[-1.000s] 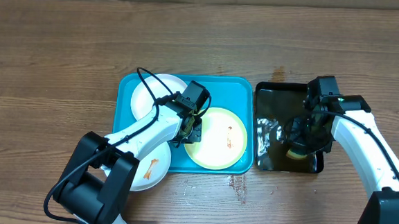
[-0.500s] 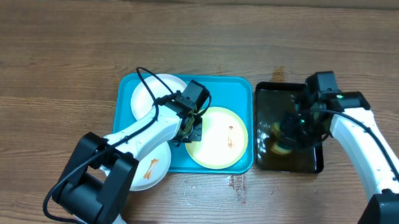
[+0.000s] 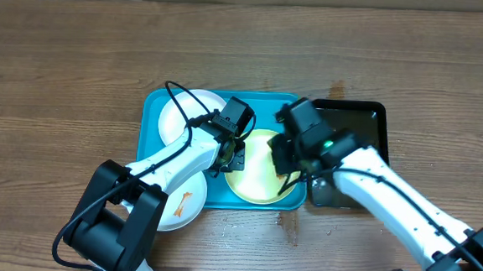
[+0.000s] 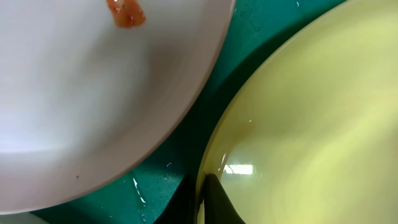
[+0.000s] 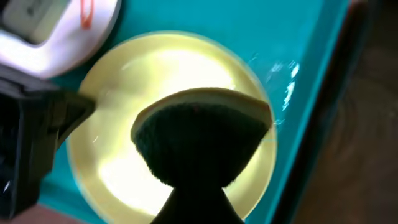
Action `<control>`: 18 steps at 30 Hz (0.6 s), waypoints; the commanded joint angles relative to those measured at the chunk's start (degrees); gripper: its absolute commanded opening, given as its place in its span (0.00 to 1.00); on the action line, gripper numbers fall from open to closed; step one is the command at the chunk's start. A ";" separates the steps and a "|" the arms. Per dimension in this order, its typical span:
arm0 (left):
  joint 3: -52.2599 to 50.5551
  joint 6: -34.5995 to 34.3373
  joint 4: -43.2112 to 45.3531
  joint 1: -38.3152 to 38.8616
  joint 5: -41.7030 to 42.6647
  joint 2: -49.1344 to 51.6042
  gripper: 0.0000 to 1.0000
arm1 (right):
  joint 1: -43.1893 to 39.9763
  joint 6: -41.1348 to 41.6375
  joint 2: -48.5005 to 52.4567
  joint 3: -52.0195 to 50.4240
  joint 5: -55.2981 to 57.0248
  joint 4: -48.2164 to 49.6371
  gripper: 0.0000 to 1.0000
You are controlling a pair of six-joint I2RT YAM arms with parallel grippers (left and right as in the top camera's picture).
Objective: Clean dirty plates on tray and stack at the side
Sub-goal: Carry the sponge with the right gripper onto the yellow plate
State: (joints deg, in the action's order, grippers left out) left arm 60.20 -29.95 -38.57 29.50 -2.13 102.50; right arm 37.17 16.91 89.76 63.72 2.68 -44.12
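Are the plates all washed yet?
Not yet. No stack shows. The left gripper pinches the yellow plate while the right gripper holds a sponge over it. A white plate shows orange smears; stacking remains.

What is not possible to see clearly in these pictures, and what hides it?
Overhead: the fingertips of the right gripper, hidden beneath its own wrist.
Right wrist: the middle of the pale green-yellow round plate, covered by the dark green sponge; contact unclear.
Left wrist: the white round plate with an orange smear, blurred and cut off by the frame edges.
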 commanded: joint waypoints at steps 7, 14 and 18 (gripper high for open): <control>-0.48 -0.50 0.09 -0.22 -0.85 1.01 0.04 | 1.77 3.08 6.03 -1.86 8.68 3.96 0.04; -0.48 -0.52 0.07 -0.22 -0.85 1.01 0.04 | 1.77 3.32 10.23 -1.86 8.41 3.78 0.21; -0.48 -0.50 0.07 -0.22 -0.85 1.01 0.04 | 1.77 3.32 10.32 -1.86 8.41 3.06 0.47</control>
State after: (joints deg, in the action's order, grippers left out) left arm 60.20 -29.95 -38.50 29.50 -1.96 102.50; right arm 38.98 19.53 100.18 62.22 10.74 -40.99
